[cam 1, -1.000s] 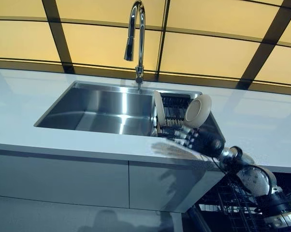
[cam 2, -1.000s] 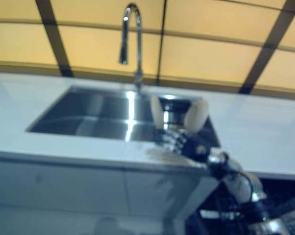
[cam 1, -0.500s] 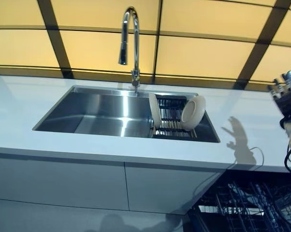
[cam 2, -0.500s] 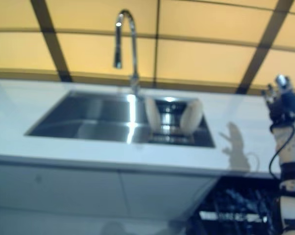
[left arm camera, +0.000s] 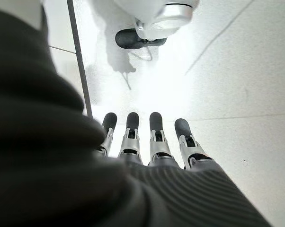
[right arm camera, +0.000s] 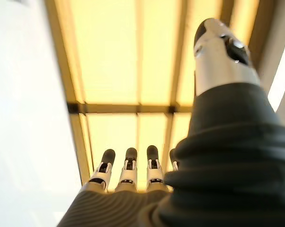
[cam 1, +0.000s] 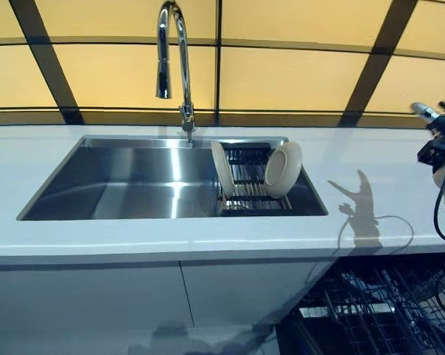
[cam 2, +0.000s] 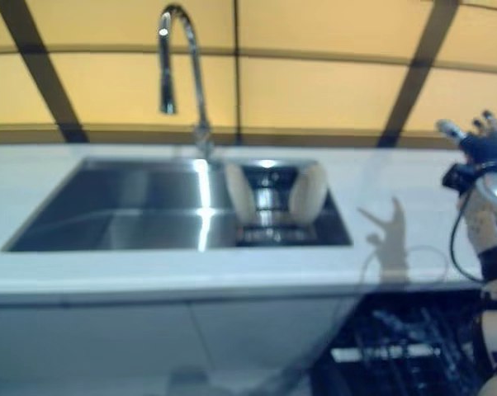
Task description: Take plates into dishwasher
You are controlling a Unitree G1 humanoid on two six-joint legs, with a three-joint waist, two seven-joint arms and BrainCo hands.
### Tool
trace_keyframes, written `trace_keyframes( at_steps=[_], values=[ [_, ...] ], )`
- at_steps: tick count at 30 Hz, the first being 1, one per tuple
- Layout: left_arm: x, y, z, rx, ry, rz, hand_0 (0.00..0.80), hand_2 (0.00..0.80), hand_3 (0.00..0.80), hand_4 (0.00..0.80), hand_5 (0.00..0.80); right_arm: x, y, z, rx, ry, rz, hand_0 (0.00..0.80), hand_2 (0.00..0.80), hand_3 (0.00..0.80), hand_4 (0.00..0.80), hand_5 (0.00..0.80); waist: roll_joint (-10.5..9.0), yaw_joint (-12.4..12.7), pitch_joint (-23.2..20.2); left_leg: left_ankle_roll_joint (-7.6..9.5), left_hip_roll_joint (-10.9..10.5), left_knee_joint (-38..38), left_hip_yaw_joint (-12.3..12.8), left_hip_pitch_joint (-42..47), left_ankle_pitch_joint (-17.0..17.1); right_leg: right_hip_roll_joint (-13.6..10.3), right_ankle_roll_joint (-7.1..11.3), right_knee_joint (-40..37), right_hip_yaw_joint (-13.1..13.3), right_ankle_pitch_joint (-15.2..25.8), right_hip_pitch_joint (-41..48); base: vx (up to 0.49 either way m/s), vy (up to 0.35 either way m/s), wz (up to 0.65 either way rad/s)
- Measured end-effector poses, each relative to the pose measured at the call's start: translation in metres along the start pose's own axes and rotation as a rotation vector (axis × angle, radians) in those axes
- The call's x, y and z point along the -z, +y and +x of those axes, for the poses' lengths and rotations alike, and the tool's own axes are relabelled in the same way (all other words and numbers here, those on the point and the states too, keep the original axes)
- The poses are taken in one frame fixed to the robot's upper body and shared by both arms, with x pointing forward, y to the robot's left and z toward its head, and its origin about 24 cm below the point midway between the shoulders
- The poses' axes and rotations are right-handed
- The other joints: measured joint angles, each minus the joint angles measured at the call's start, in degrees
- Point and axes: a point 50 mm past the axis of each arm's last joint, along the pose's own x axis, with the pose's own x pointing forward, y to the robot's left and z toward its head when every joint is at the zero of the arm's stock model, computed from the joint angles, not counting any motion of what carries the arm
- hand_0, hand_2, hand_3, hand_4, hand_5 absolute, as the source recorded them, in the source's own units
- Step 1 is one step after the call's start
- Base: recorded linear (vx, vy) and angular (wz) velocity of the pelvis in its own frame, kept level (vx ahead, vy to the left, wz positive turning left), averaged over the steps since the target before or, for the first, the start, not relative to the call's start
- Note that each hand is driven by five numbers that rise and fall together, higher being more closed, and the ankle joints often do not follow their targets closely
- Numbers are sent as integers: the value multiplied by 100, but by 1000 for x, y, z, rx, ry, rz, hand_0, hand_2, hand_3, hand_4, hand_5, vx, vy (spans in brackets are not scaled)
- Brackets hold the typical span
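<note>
Two white plates [cam 1: 284,168] stand on edge in a dark rack [cam 1: 246,185] at the right end of the steel sink [cam 1: 134,181]. The right hand [cam 1: 438,132] is raised well right of the sink, fingers straight and empty. The left hand [left arm camera: 147,142], seen only by its wrist camera, has straight, empty fingers.

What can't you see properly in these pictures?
- Dishwasher rack: cut off by the bottom edge in both eye views.
- Rack under the two plates: its base is hidden by the sink rim.
- Left hand: missing from the eye views.
- Right hand: half cut off at the side edge.
</note>
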Motion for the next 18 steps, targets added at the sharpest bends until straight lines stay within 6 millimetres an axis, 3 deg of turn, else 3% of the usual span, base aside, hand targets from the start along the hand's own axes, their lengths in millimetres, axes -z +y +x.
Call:
trace_keyframes(
  at_steps=[10, 12, 18],
  values=[
    [-1, 10, -1, -21, -2, 2, 0, 0, 0, 0, 0, 0, 42, 6, -210, 127, -123, 0, 0, 0, 0, 0, -14, 185, 5, 33, -36, -245, -235, 90, 113, -25, 121, -9, 69, -133, 7, 70, -10, 16],
    [0, 11, 0, -21, -4, 3, 0, 0, 0, 0, 0, 4, 45, 6, -227, 152, -140, 0, 0, 0, 0, 0, -48, 301, 25, 17, -37, -246, -224, 90, 102, -26, 107, -10, 85, -157, 4, 68, -43, -4],
    [12, 9, 0, -20, 9, 28, 0, 0, 0, 0, 0, 8, 45, 5, -216, 185, -144, 0, 0, 0, 0, 0, -144, 297, 84, -38, -24, -243, -240, -121, 105, -18, 125, -6, 53, -178, -150, 1, -33, 1]
  ],
)
